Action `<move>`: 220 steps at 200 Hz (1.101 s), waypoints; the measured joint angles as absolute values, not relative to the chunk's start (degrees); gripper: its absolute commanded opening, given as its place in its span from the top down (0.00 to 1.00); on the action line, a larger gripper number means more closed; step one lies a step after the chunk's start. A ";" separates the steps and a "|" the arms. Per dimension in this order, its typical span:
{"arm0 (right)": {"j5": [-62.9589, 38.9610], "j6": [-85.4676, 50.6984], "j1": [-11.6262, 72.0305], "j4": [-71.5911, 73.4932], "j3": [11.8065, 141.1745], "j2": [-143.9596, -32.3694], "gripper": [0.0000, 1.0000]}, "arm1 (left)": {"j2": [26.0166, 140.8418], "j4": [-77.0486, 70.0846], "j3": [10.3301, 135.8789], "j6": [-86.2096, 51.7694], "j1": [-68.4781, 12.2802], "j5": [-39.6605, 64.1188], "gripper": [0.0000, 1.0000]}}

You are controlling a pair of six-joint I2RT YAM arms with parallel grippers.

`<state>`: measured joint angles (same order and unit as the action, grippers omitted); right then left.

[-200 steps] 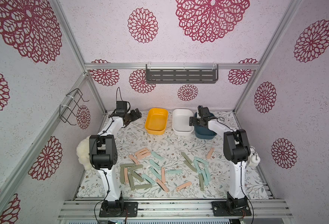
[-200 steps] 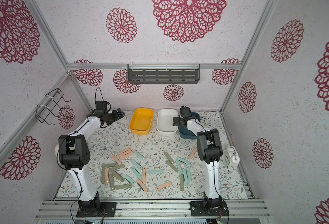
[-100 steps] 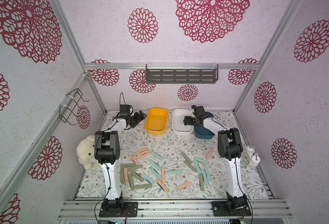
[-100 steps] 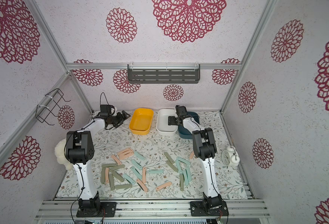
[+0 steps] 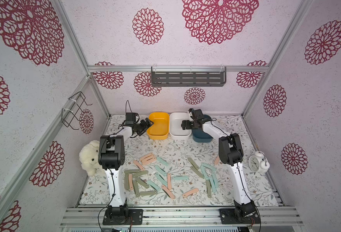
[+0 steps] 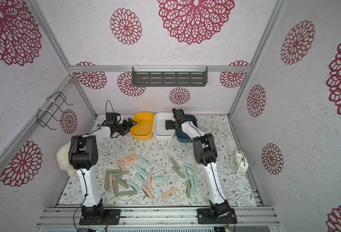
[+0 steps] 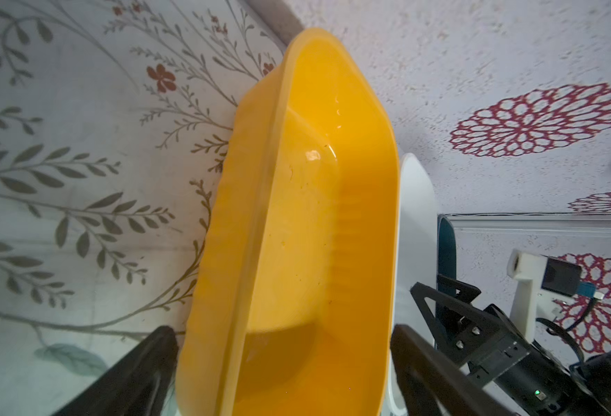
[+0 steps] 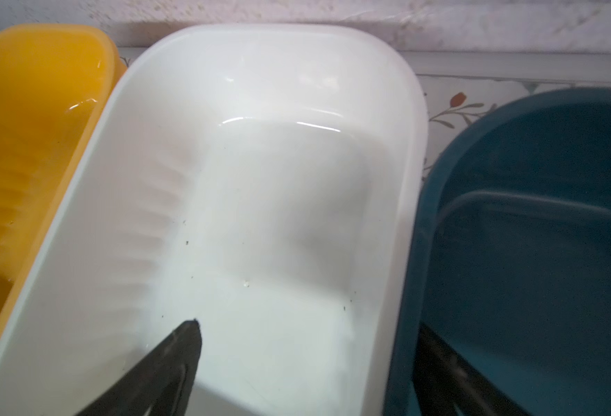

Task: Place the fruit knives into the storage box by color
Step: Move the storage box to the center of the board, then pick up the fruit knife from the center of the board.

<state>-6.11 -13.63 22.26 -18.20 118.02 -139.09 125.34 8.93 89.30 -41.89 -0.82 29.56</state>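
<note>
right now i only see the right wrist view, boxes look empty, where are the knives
Observer: The fruit knives lie scattered on the floral mat, nearer the arm bases than the boxes.
Operator: where's the left arm
Observer: The left gripper sits at the yellow box, at its outer rim, jaws open and empty.
Operator: anything near my elbow
Observer: A white alarm clock stands on the mat beside the right arm.
</note>
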 measured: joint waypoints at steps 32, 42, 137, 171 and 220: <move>-6.24 -13.58 22.52 -18.83 118.41 -139.09 0.02 | 124.68 8.86 87.66 -41.82 -0.82 29.36 0.03; -6.13 -13.50 22.52 -19.40 118.61 -139.09 0.01 | 123.70 9.15 87.13 -41.65 -0.80 29.02 0.03; 0.40 -8.21 23.88 -25.47 117.67 -133.47 0.01 | 100.73 17.85 76.38 -40.82 -2.63 15.88 0.03; 3.25 -7.22 27.81 -23.49 102.67 -120.53 0.01 | 94.02 23.22 69.93 -41.82 -6.81 9.65 0.03; 6.31 -7.25 35.75 -19.49 84.16 -105.49 0.01 | 82.15 28.32 61.10 -43.86 -13.61 3.03 0.03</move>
<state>6.31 -7.25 35.75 -19.49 84.16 -105.49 82.15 28.32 61.10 -43.86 -13.61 3.03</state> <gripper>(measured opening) 0.994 0.973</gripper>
